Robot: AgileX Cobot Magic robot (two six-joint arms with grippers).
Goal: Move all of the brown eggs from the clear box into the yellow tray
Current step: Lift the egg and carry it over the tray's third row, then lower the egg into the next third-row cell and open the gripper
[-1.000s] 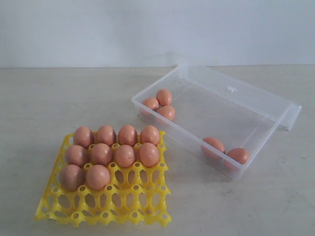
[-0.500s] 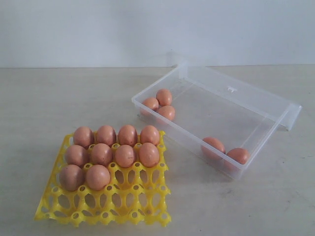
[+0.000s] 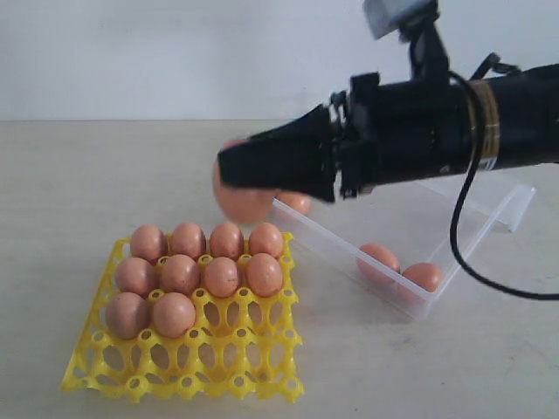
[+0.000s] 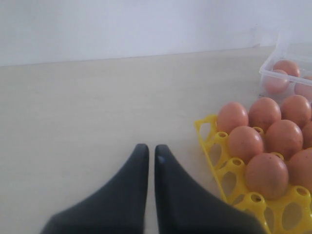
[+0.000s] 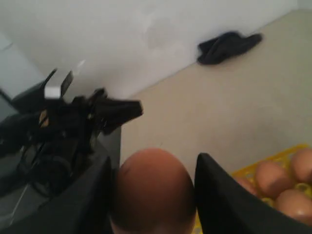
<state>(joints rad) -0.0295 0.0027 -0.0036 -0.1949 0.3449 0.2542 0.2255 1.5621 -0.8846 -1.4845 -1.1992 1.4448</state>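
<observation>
Fingers on my right arm (image 3: 234,168) are spread about an egg's width and clamp one brown egg (image 3: 243,202) from both sides. The right wrist view shows a dark pad on each flank of the shell. The egg hangs in the air, clear of everything. In the exterior view it sits just above the far row of the yellow tray (image 3: 236,351), between the tray and the clear box (image 3: 410,303).

Ten eggs fill the tray: four in the far row, four in the next, and two at the left of the third row (image 3: 150,314). The free cups are the two at the right of that third row and the whole near row. So my target lies down and toward the near side from where the egg hangs, over eggs that are already seated. The first open cup is just beside the third row's second egg.

The held egg looks roughly on end in the exterior view, but blur stops me being sure of its long axis. I would want it pointing down into the cup.

My left fingers (image 4: 151,153) are pressed nearly together, with only a slit between them, and hold nothing. They sit well above the bare worktop (image 4: 87,112), off the tray's side.

Two eggs lie in the box's near corner (image 3: 400,266), and another peeks out under my arm (image 3: 298,203). My arm hides the rest of the box.
</observation>
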